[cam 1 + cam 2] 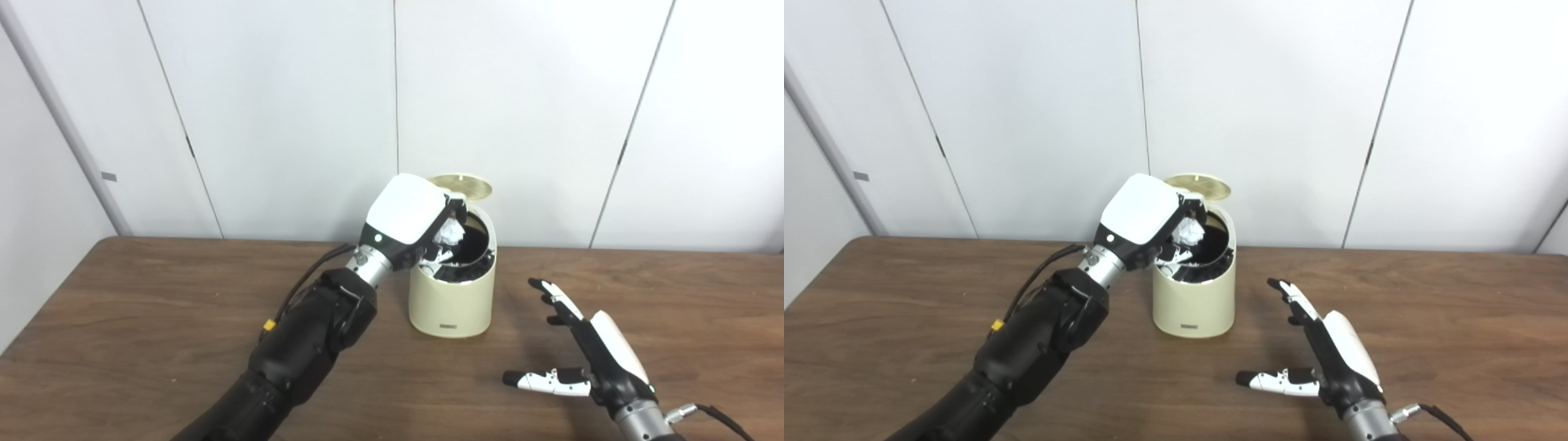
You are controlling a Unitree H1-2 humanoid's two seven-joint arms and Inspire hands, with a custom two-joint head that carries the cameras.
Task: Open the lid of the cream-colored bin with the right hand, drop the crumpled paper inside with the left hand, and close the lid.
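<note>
Left eye view is showing you the crumpled paper (450, 233) sitting in the curled fingers (442, 252) of the left hand (409, 219), right over the dark mouth of the cream-colored bin (452, 300). The paper is looking pinched rather than free, so you are holding it at the release point, not yet letting go. Just beyond those fingers the lid (460, 186) is standing tipped up at the back of the bin, so the opening step is reading as done.

Out from there, your right hand (1326, 352) is hovering low over the worktop (1427, 318), near the bin's right side but apart from it. Its fingers (1291, 300) are spreading wide, thumb out to the side, gripping nothing and touching neither bin nor lid.

What is remaining for you, as I judge it: loosening the left fingers so the paper is falling inside, drawing that hand clear of the rim, then bringing the lid down. The left fingers are crowding the opening, so the paper snagging on the rim is the risk.
</note>
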